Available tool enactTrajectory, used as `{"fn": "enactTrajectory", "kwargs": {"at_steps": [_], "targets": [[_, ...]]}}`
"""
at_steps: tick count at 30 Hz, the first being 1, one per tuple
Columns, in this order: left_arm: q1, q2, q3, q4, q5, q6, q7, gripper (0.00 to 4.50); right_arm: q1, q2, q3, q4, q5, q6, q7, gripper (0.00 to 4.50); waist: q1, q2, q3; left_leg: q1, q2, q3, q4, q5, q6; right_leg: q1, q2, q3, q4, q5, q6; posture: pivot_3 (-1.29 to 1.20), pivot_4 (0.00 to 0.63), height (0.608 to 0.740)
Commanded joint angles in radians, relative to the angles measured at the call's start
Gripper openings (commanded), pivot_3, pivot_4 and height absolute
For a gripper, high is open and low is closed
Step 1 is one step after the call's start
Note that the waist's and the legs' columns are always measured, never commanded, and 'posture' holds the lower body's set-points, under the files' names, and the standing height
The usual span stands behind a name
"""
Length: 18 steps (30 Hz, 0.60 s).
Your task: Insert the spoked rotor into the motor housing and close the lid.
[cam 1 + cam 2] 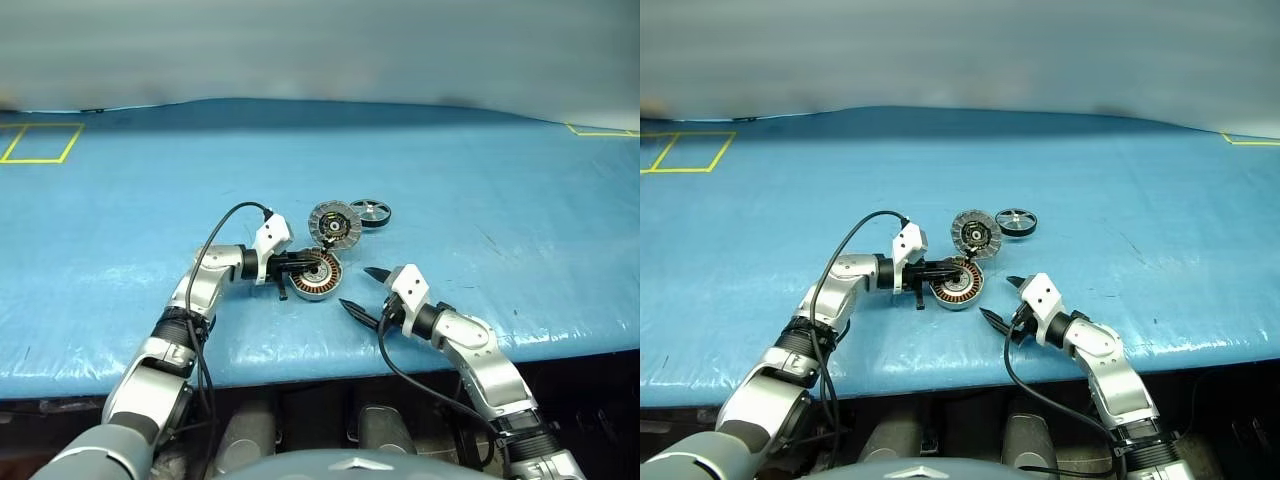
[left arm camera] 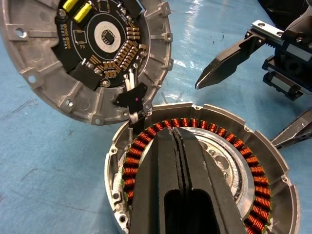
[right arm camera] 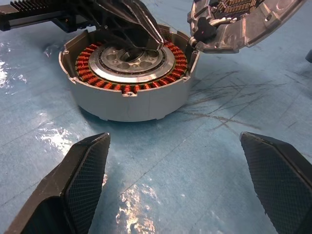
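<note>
While my left hand [image 2: 178,146], fingers pressed together, rests inside the motor housing [image 1: 318,275] at bench centre, the spoked rotor [image 1: 371,212] sits at two o'clock beyond the raised lid [image 1: 334,223]. My right hand [image 1: 364,289] hangs spread apart; reaching past could knock that lid shut early.

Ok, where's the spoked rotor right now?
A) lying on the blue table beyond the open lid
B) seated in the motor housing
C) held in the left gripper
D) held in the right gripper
A: the spoked rotor lies flat on the table just past the open lid, while the motor housing shows only bare windings.
</note>
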Motion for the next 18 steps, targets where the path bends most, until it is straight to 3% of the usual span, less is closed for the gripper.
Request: {"fn": "enactTrajectory", "kwargs": {"at_steps": [1,18], "targets": [[0.021,0.007,-0.007,-0.072,-0.025,0.018,-0.038,0.01,-0.004,-0.003,-0.006,-0.017,-0.002,-0.018,0.001,4.50,-0.001,0.000,0.000,0.000,0.000,0.000,0.000,0.000,0.000,0.000,0.000,0.000,0.000,0.000,0.000,0.00,0.150,0.740],[0.041,0.009,0.049,-0.136,-0.061,0.005,0.032,0.01,-0.017,-0.002,-0.004,-0.005,-0.002,-0.020,0.009,4.50,0.000,0.000,0.000,0.000,0.000,0.000,0.000,0.000,0.000,0.000,0.000,0.000,0.000,0.000,0.000,0.00,0.150,0.740]]}}
